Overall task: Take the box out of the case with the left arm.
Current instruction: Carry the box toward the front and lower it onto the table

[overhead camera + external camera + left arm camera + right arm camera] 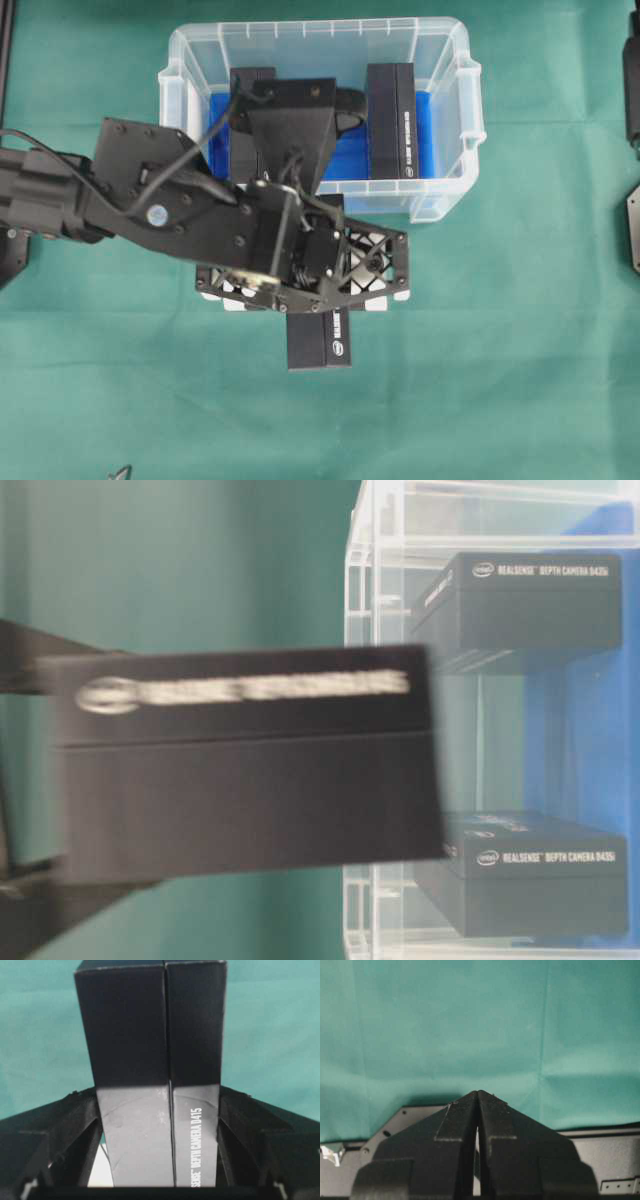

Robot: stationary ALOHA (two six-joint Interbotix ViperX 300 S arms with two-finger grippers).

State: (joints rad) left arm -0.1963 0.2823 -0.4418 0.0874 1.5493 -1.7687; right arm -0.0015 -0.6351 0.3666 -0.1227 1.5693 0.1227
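A: Where's the box?
B: Clamped in the left hand (318, 300) — the long black cardboard box (320, 342) hangs outside the clear plastic tub (440, 195), over the green bench (two remain inside); next, probably lower and release.

Long black rectangular cardboard box (320, 342) with white lettering, clamped between the fingers of the black lattice left hand (318, 282), outside and just in front of the clear plastic case (445, 195) with blue floor. Two more matching black boxes (392, 120) lying inside.

Three black boxes (319, 340), one clear case (440, 195), two arms (150, 195).
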